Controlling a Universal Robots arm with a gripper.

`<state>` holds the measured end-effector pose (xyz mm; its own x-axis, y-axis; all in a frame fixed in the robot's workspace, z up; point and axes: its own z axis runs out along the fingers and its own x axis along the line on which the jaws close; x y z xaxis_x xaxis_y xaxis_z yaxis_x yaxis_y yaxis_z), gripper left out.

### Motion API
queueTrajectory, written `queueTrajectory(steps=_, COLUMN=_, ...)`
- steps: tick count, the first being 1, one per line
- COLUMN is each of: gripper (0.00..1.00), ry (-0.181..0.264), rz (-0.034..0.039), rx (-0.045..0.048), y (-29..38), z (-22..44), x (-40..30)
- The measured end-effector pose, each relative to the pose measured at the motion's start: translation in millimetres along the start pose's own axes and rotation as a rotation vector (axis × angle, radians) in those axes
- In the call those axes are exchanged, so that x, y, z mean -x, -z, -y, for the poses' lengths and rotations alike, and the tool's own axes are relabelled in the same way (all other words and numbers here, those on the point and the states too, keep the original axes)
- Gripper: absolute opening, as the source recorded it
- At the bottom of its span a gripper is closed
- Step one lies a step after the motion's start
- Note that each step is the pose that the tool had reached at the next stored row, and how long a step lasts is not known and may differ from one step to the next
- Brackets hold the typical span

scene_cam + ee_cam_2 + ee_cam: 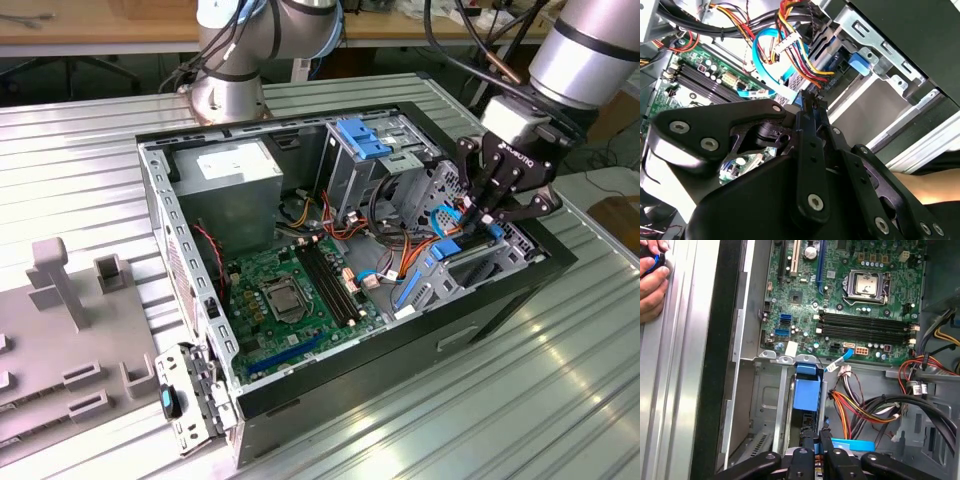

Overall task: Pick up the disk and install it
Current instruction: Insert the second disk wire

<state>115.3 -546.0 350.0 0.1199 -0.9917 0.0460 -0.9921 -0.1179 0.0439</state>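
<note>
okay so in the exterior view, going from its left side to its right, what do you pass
Grey plastic fixture → grey power-supply box → green motherboard → blue-tabbed drive cage → gripper down in the case's drive bay.

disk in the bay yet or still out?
In the bay, standing on edge. The first wrist view shows the disk down inside the metal bay, with the gripper closed on its top edge.

text: "ROBOTIQ" legible | claw point(487, 222): white print, readable | power-supply box point(238, 165): label unreadable
</note>
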Motion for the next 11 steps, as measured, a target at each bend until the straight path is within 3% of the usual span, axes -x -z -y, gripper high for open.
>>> queueTrajectory(steps=11, gripper=0.17, ry=-0.047, rz=0.0027, rx=0.0021, y=-2.1, z=-0.1, x=-2.1)
